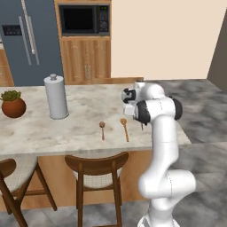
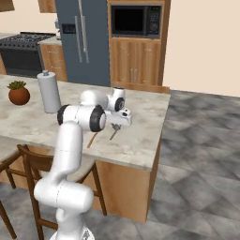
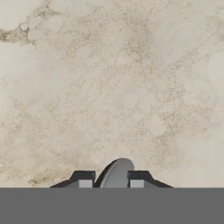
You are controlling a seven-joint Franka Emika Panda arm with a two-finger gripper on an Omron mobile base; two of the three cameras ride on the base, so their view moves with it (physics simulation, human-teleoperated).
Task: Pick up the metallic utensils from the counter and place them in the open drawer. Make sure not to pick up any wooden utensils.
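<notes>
While its two dark fingertips [image 3: 85, 178] are standing close on either side of a grey metal blade [image 3: 117, 173], the claw [image 3: 111, 180] is pointing down at the beige marbled bench [image 3: 109, 83]; the gap between the tips is narrow, and whether they are truly pinching the blade I cannot tell. Seen from the right base camera, the claw [image 2: 116, 127] is sitting low over the bench [image 2: 140, 136], and a thin grey utensil [image 2: 113, 135] is slanting out just under it onto the stone. To the claw's left, two wooden spoons [image 1: 124, 128] are lying flat on the bench [image 1: 53, 133], one [image 1: 102, 130] farther off than the other, apart from each other and bowls pointing away from the robot. Well beyond them to the left a grey cylindrical canister [image 1: 56, 96] is standing upright, and farther still a small plant in a round terracotta pot [image 1: 13, 104] is sitting near the bench's end.
</notes>
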